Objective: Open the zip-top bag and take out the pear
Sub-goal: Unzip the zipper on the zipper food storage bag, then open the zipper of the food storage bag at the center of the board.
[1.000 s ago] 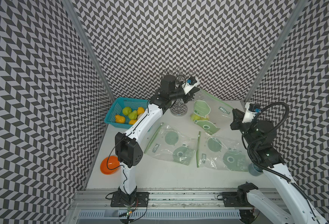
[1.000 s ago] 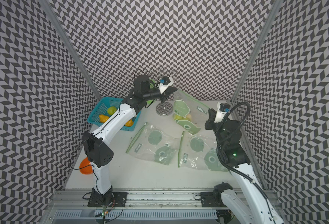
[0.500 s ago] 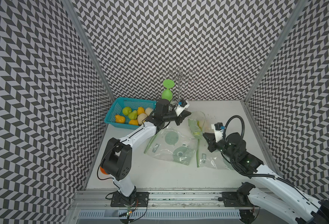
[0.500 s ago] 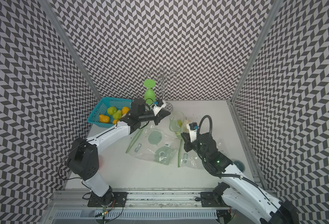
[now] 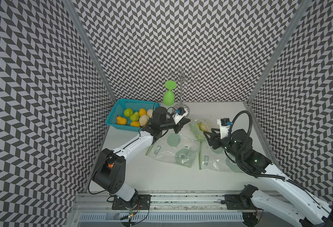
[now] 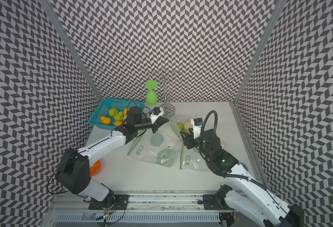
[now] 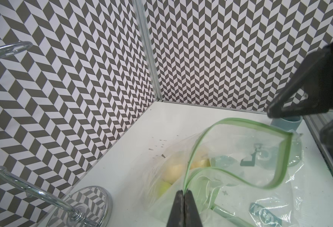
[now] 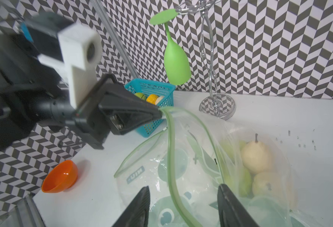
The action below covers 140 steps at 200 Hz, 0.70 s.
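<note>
The clear zip-top bag (image 8: 201,153) with a green zip rim lies at the back right of the table, its mouth gaping wide (image 7: 240,149). A pale yellow pear (image 8: 255,157) lies inside it with other pears, seen in both top views (image 5: 203,126) (image 6: 185,125) and in the left wrist view (image 7: 173,171). My left gripper (image 7: 183,193) is shut on the bag's green rim (image 5: 188,122) (image 6: 166,120) (image 8: 160,115). My right gripper (image 8: 183,188) stands open just in front of the bag (image 5: 208,134) (image 6: 183,135). The green rim runs between its fingers without touching them.
Two empty printed bags (image 5: 173,149) (image 5: 214,159) lie flat mid-table. A teal basket (image 5: 114,110) of pears stands back left. A green glass (image 5: 169,96) hangs from a chrome rack (image 5: 181,88) at the back wall. An orange bowl (image 6: 95,167) sits at left, a grey-blue cup (image 7: 285,123) at right.
Both arms have brought the bag down from high at the back to the table. The right gripper, shut on the rim before, has opened and let go; the left still holds.
</note>
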Tool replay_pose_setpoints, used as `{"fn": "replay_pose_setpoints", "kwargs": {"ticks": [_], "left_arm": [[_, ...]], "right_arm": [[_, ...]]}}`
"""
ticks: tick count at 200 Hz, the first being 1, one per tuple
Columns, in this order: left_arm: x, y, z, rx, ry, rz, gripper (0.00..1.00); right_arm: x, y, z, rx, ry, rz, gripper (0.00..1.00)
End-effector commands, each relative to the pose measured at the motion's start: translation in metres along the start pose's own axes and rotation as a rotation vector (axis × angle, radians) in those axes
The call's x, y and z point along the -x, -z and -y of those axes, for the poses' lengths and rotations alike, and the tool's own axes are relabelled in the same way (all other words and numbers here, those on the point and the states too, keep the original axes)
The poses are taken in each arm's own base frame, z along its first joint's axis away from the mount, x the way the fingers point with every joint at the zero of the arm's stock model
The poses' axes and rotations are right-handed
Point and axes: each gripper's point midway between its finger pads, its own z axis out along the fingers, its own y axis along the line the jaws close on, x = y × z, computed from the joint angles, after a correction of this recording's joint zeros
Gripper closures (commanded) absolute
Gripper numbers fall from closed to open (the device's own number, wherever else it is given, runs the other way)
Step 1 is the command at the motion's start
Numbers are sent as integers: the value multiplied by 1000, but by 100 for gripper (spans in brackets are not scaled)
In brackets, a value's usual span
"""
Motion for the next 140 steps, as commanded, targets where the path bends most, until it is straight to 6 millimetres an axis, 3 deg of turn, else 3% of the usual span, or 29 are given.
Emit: {"fn": "replay_pose_setpoints", "kwargs": {"ticks": [1,44,88,106,124,140], "left_arm": [[10,7,2,4,-26,28,100],[8,9,4,4,-20,30,100],[6,10,6,0,-21,26,100],[7,11,6,2,-26,26,100],[5,12,7,3,-32,20,100],[0,15,5,11,-24,6,100]], "right_arm": [[6,-10,5,-51,-9,-35,43],[3,-40,18,-147,68,-117,43],[0,-52,34,-245,130,-147,47],[-6,-54,44,-290,146,-168,56],[-7,-55,52,-319,154,-177,77],[1,-52,42,-268,149,-146,96]]}}
